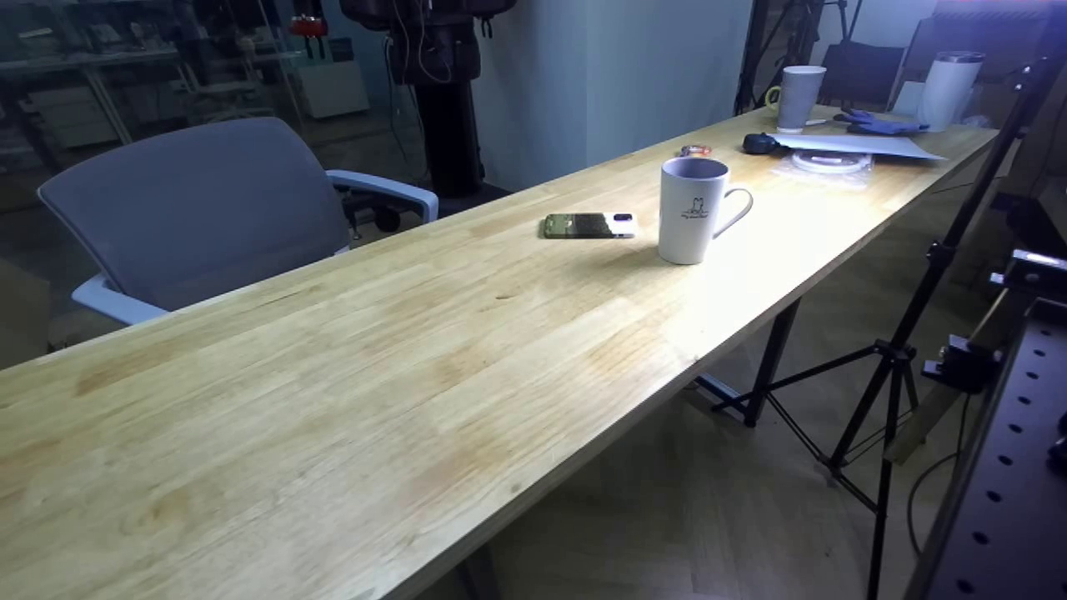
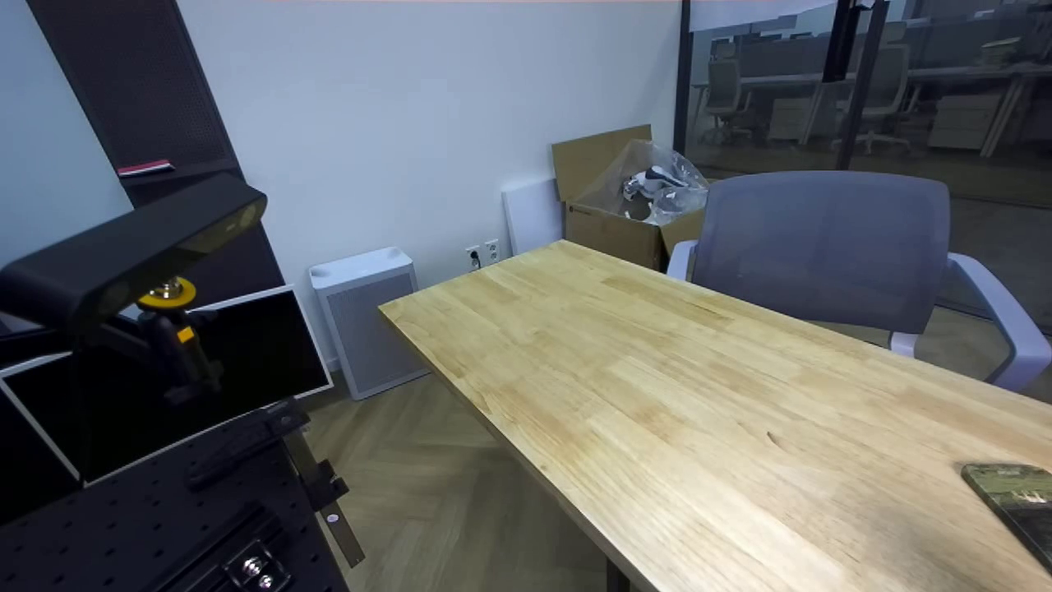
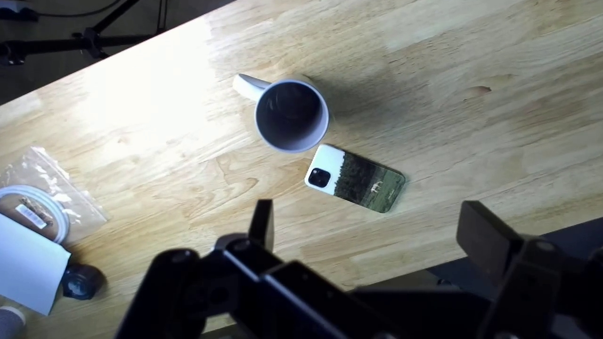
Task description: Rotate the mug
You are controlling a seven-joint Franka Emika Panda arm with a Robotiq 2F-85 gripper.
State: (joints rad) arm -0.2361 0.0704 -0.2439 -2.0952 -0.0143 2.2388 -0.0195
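The white mug [image 1: 683, 218] stands upright on the wooden table [image 1: 400, 350] in an exterior view. Its handle points right there, and a small dark print shows on its side. In the wrist view the mug [image 3: 292, 115] is seen from above, with a dark interior and its handle towards the upper left. My gripper [image 3: 365, 226] is open and empty in the wrist view, its fingers wide apart. It appears above the table, apart from the mug, which lies up and left of the fingers in that picture. The gripper is not seen over the table in either exterior view.
A phone [image 3: 355, 178] lies flat close beside the mug. A bagged ring [image 1: 829, 162], a sheet [image 1: 867, 146], a dark round object [image 1: 758, 143], a blue glove [image 1: 884, 123], a cup [image 1: 802, 98] and a tumbler [image 1: 950, 92] are farther along. A chair [image 2: 822, 247] stands at one side.
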